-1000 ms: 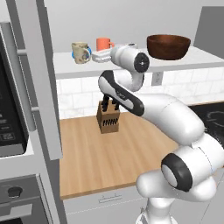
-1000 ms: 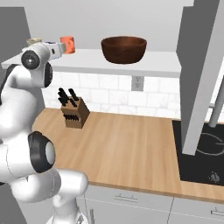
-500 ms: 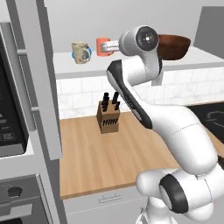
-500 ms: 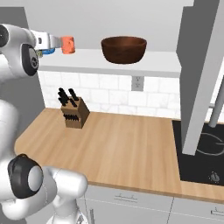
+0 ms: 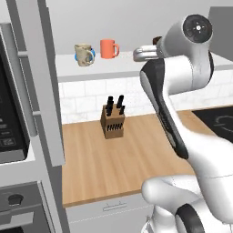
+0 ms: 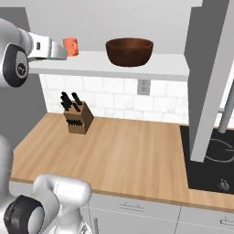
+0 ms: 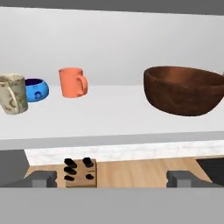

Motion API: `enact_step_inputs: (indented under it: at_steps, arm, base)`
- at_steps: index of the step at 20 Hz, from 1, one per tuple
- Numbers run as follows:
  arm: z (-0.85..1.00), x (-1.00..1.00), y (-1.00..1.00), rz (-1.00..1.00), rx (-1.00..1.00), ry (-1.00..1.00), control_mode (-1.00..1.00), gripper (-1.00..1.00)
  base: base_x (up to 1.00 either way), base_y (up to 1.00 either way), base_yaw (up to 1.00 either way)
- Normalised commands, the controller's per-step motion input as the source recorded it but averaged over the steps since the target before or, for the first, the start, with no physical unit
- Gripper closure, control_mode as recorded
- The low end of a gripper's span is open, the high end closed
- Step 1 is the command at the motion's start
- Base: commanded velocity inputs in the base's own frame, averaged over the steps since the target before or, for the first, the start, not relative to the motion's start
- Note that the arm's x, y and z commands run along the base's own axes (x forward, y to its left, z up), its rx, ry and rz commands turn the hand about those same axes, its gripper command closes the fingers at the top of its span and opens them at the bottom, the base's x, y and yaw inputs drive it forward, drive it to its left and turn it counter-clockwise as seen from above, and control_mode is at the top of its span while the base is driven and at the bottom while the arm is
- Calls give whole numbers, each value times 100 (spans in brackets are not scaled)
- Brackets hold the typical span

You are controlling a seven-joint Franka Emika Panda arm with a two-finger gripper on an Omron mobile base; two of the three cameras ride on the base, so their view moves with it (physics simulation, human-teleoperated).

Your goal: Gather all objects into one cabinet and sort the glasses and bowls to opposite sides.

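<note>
Bright, even rendered light; soft faint shadows; no glare; slight softness, low resolution.

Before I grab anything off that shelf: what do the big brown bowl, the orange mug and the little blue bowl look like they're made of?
Large dark brown bowl: likely wood, semi-matte, with streaky grain-like tones. Orange mug: probably ceramic or plastic, flat uniform colour with hardly any shine. Small blue bowl: looks like glazed ceramic, glossy, with bright highlights on its side and a dark inside. All rendered, so this is only a guess.
</note>
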Motion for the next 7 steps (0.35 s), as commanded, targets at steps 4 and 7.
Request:
enact_step_inputs:
  at_steps: [4,7]
  arm:
    - [-67,-100,-66,-7,2,0,-100,-100]
    - [-68,-100,-45,-9,0,0,-100,-100]
  base:
    - [0,0,0]
    - [0,0,0]
